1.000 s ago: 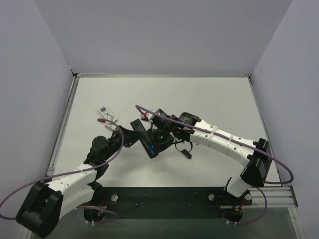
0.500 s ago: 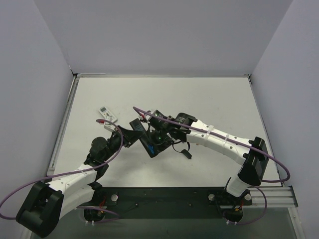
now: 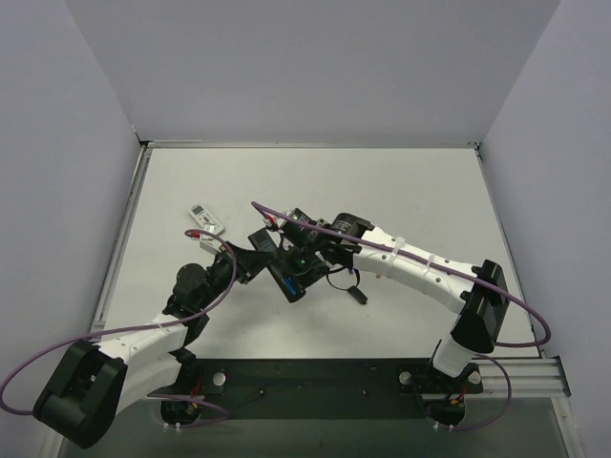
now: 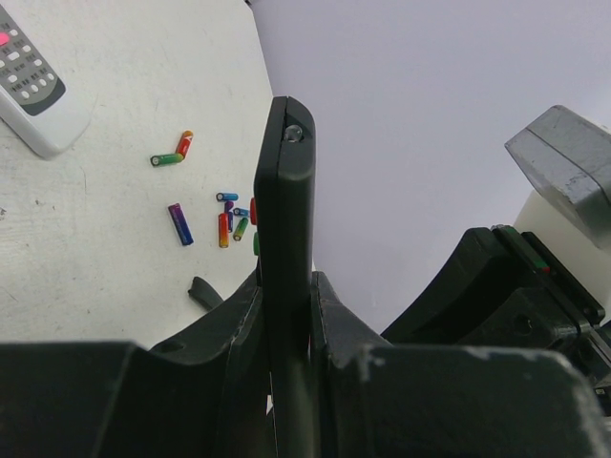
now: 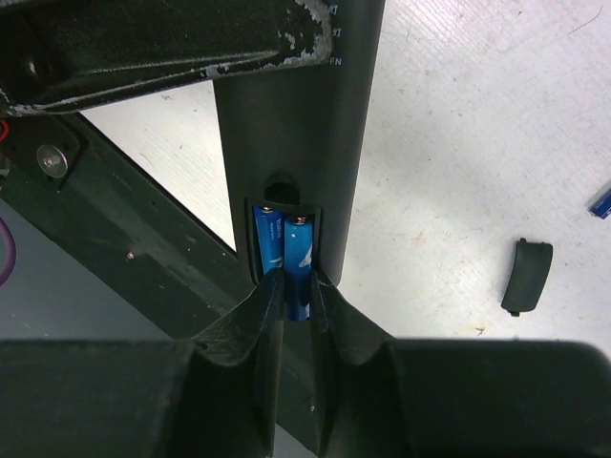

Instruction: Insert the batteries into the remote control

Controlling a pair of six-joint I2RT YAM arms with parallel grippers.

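right arm has shifted only slightly to the left over the last second, its wrist staying over the raised remote; left arm position unchanged.

left gripper (image 4: 286, 303) is clamped on the front and back faces of the black remote control (image 4: 284, 205), holding it lifted off the table (image 5: 458, 134), judged so the open battery bay (image 5: 283, 203) faces the other arm. right gripper (image 5: 294, 291) has its fingers closed on a blue battery (image 5: 299, 258), its upper end already inside the bay, alongside a second blue battery (image 5: 266, 237) that looks seated. judged stage: pressing the last cell home.

spare batteries (image 4: 225, 216) lie scattered on the table beyond the remote, near a white remote (image 4: 29, 91). battery cover (image 5: 527, 275) lies loose on the table to the right, apart from everything.

clearances: bay walls sit close on both sides of the cells, so the right fingers have little side room; release should be a small opening, then a straight pull back. open table lies right of the remote.
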